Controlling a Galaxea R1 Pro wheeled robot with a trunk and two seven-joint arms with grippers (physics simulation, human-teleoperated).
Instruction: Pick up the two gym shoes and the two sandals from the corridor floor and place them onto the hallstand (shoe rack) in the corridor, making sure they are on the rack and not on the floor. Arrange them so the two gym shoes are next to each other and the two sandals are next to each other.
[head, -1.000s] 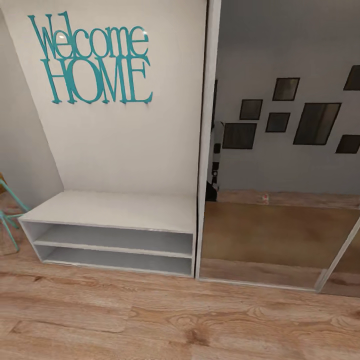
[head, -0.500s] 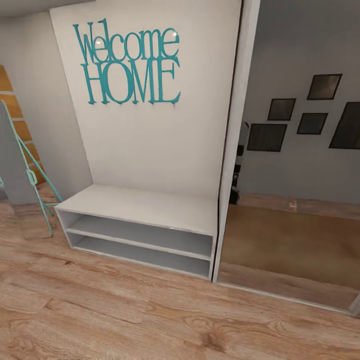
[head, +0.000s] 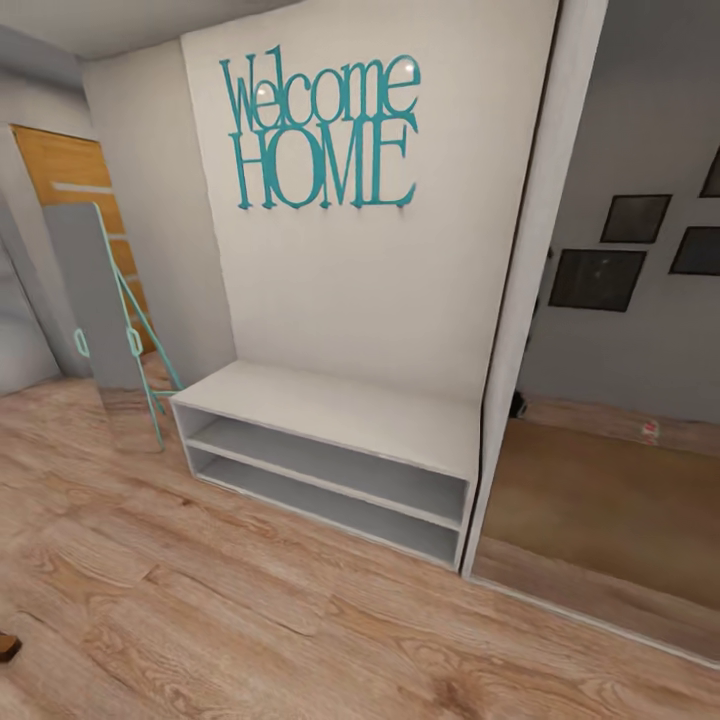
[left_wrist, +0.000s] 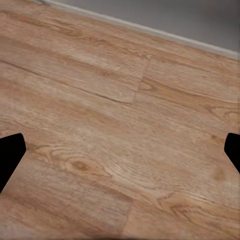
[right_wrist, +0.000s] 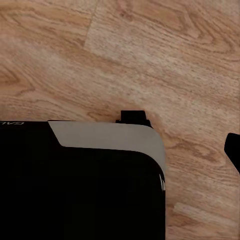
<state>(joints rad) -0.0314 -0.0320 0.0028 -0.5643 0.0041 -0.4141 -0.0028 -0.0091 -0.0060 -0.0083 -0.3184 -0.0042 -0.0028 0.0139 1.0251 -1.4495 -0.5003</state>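
The hallstand (head: 330, 410), a light-grey low bench with two long open cubby tiers, stands against the wall under a teal "Welcome HOME" sign (head: 320, 130); nothing lies on it or in it. The corridor floor (head: 250, 610) of brown wood planks spreads in front of it. The gym shoes and the sandals are out of view. My left gripper (left_wrist: 120, 155) hangs open over bare planks, its black fingertips (left_wrist: 10, 155) at the picture's two sides. My right gripper (right_wrist: 120, 160) is open over the floor beside the robot's black base (right_wrist: 75, 190).
A mirrored sliding-door wardrobe (head: 610, 420) adjoins the hallstand on the right. A teal-framed standing mirror (head: 105, 320) leans left of it, before a wooden door (head: 75, 190). A small brown thing (head: 6, 646) pokes in at the lower left edge, too cut off to identify.
The whole head picture has shifted: the camera has swung left. The hallstand now sits further right in view, and the standing mirror and wooden door have come in.
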